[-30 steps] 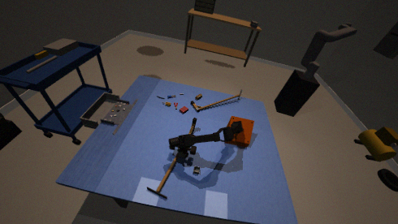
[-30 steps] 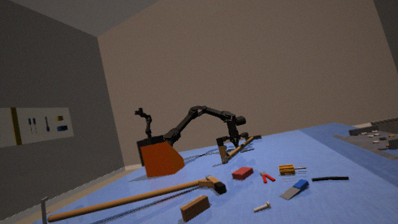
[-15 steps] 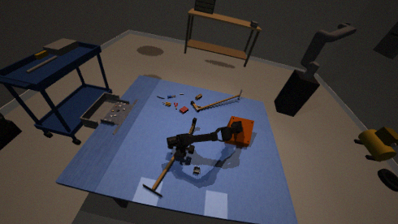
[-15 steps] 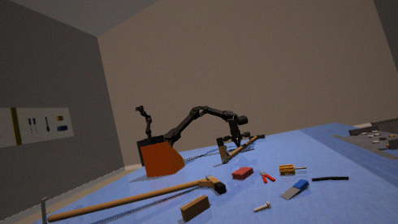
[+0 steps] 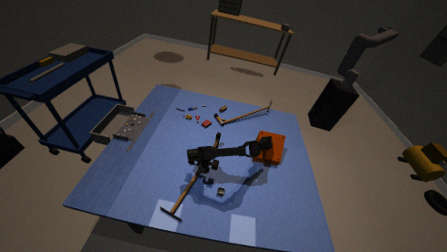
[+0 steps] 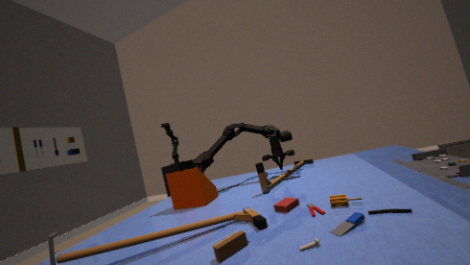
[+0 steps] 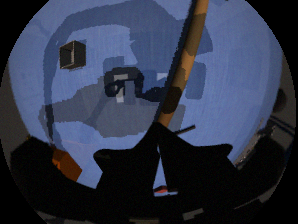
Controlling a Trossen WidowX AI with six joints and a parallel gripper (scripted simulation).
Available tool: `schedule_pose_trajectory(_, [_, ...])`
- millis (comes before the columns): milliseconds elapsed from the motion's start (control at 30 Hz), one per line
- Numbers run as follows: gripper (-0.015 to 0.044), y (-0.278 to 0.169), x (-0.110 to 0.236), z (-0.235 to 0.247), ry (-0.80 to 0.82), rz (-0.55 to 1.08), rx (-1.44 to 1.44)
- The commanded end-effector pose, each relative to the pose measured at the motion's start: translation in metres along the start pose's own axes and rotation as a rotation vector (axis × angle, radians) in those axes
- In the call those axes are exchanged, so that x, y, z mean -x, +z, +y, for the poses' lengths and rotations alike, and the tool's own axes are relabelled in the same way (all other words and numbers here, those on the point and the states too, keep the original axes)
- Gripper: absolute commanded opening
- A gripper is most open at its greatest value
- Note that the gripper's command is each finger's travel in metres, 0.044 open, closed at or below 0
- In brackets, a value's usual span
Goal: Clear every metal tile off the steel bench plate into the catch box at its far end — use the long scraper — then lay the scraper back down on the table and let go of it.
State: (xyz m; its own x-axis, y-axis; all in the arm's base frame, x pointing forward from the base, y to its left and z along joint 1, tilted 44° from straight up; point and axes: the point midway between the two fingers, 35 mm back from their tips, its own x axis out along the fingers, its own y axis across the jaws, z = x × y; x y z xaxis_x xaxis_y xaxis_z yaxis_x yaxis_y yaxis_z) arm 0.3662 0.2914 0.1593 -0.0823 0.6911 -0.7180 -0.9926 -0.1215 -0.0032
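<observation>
The long scraper [image 5: 187, 194] [image 6: 288, 174] [image 7: 199, 25] lies on the blue table, its black crossbar toward the front edge and its raised wooden grip beyond the arm. My gripper [image 5: 201, 171] [image 6: 281, 167] [image 7: 155, 125] is shut, with nothing seen between its fingers. Its tips are low beside the scraper's handle; whether they touch it is unclear. The steel bench plate [image 5: 136, 132] [image 6: 419, 167] is at the table's left side in the top view. Several small metal tiles [image 5: 139, 122] [image 6: 443, 168] are on it. The catch box [image 5: 101, 137] adjoins its outer end.
A second wooden-handled tool [image 5: 246, 114] [image 6: 158, 235] lies beyond the arm. Near it are a red block [image 5: 206, 123] [image 6: 287, 204], red pliers [image 6: 315, 209], a yellow screwdriver [image 6: 339, 201] and a blue-handled putty knife [image 6: 355, 220]. A small hollow box [image 5: 221, 192] [image 7: 73, 55] stands near the scraper.
</observation>
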Motion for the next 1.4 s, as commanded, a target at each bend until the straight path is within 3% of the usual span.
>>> schedule_pose_trajectory(0, [0.0,0.001,0.018,-0.001,-0.002,-0.004,0.004])
schedule_pose_trajectory(533, [0.0,0.0,0.064,0.005,-0.002,-0.005,-0.007])
schedule_pose_trajectory(933, [0.0,0.003,0.112,0.04,0.001,-0.006,-0.199])
schedule_pose_trajectory(1367, [0.0,0.003,0.104,0.04,0.001,-0.005,-0.213])
